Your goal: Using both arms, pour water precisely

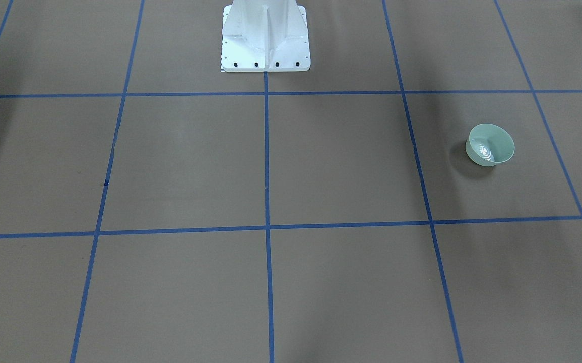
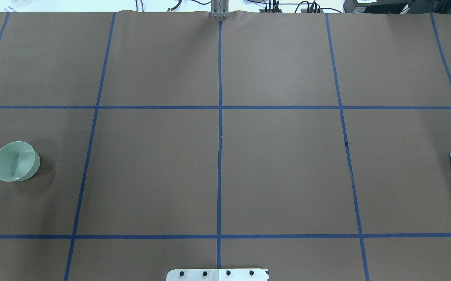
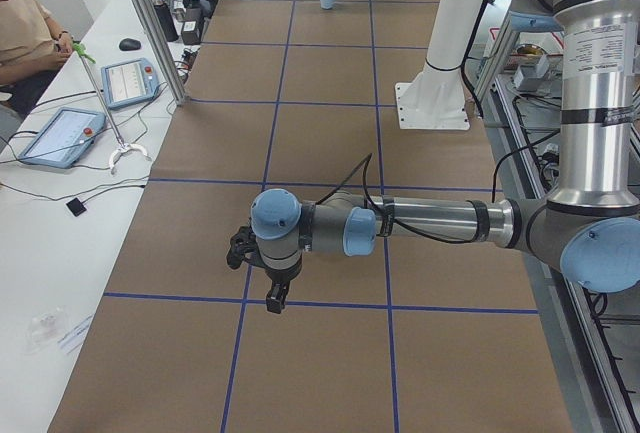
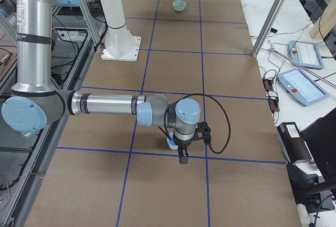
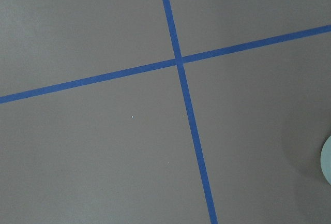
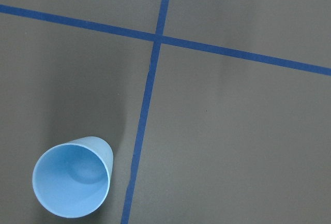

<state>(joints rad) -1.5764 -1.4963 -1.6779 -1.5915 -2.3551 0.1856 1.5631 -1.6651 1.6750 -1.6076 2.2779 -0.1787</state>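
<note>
Now, water (image 1: 483,150) glints in the green bowl (image 1: 502,138) on the robot's left, blue cup (image 6: 72,182) stands upright by the right gripper (image 4: 184,158), left gripper (image 3: 272,301) hovers high; either grip, cannot tell

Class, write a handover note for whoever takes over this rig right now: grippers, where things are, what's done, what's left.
Left gripper and right gripper: open or shut cannot be told; both hang over the table.
Green bowl stands on the robot's left side, blue cup upright far right, beside the right gripper.
Glints in the bowl may be water.
Done: nothing lifted yet. To do: grasp, pour.
</note>
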